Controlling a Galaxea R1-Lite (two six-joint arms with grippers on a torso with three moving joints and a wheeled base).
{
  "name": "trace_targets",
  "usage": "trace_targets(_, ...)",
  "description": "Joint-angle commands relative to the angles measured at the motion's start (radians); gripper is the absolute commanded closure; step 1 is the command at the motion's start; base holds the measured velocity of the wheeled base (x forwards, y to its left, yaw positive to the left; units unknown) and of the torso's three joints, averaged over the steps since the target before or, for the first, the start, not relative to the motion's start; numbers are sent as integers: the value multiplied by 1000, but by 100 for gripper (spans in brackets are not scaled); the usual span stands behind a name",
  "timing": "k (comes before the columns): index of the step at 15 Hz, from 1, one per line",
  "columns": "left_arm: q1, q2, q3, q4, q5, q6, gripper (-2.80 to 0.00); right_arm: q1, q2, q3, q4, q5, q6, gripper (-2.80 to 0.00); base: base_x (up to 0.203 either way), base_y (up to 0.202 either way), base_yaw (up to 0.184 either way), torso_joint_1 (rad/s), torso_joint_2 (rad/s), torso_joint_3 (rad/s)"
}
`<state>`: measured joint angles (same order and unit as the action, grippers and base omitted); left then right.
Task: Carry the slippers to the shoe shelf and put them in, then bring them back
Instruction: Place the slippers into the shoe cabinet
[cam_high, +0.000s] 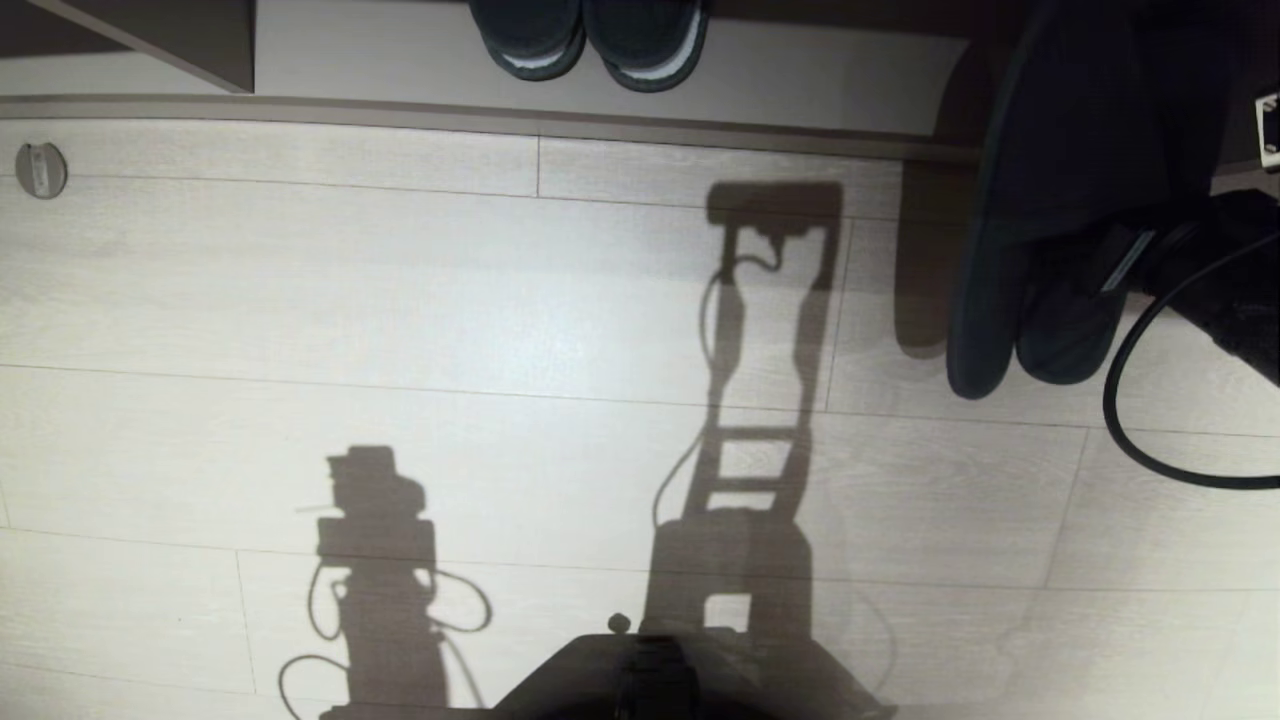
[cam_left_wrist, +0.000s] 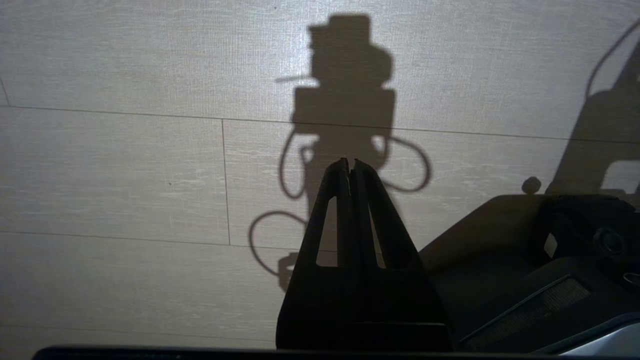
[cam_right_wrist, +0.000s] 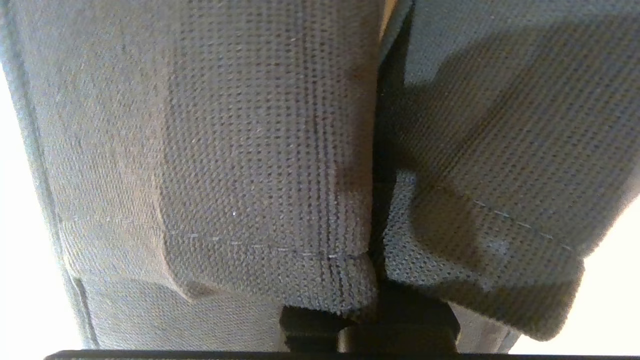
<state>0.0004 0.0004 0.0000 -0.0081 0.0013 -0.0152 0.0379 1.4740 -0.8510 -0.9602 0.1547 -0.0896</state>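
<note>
The right gripper (cam_high: 1110, 275) is clamping tight on the slippers (cam_high: 1040, 250), the pair hanging off the floor (cam_high: 400, 300) at the right, toes drooping down. The left gripper (cam_left_wrist: 350, 167) is hovering low with its fingers pressed together, holding nothing. Another dark pair (cam_high: 590, 40) is sitting in the shoe shelf (cam_high: 820, 90) ahead.

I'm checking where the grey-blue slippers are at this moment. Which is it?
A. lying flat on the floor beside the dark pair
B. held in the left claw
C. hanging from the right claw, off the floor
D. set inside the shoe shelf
C: the slippers hang from the right claw, shut on their fabric, above the floor; the left claw is shut and empty.
</note>
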Motion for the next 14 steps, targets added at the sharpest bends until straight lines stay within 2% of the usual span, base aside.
trace_targets(1,0,-2,0,0,0,0,0,-1,54,-86,-5,17,-1,0,0,0,0,0,0,0)
trace_targets(3,0,-1,0,-1,0,0,0,-2,72,-127,18,27,-1,0,0,0,0,0,0,0)
trace_targets(7,1,-1,0,0,0,0,0,-16,126,-403,126,28,-2,0,0,0,0,0,0,0)
trace_targets(14,0,-2,0,-1,0,0,0,-23,231,-684,251,46,-21,0,0,0,0,0,0,0)
